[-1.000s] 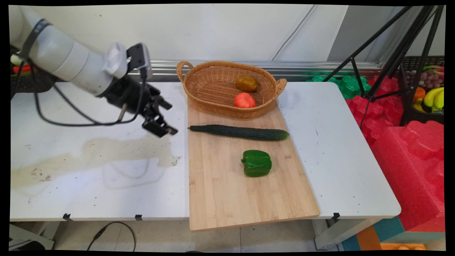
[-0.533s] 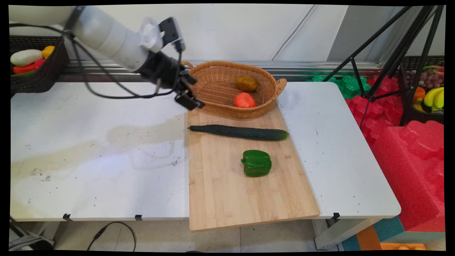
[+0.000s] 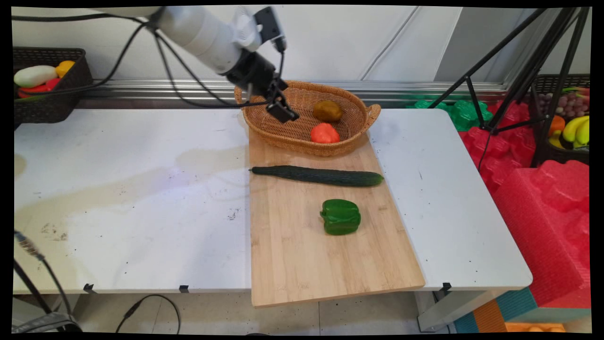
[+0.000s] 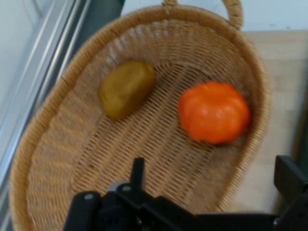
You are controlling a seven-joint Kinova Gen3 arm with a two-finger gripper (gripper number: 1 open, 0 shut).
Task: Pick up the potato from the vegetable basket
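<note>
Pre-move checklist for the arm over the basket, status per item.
1. Gripper empty: ok, nothing between the fingers in the hand view.
2. Fingers apart: ok, one sits at lower left and one at far right of the hand view.
3. Gripper above the wicker basket, clear of its rim: ok, it hangs over the left part.
4. Basket contents visible: ok, a brown potato and an orange-red tomato lie apart.
5. Cucumber and green pepper on the wooden board, outside the basket: ok.
6. Height above the basket floor: cannot tell.
</note>
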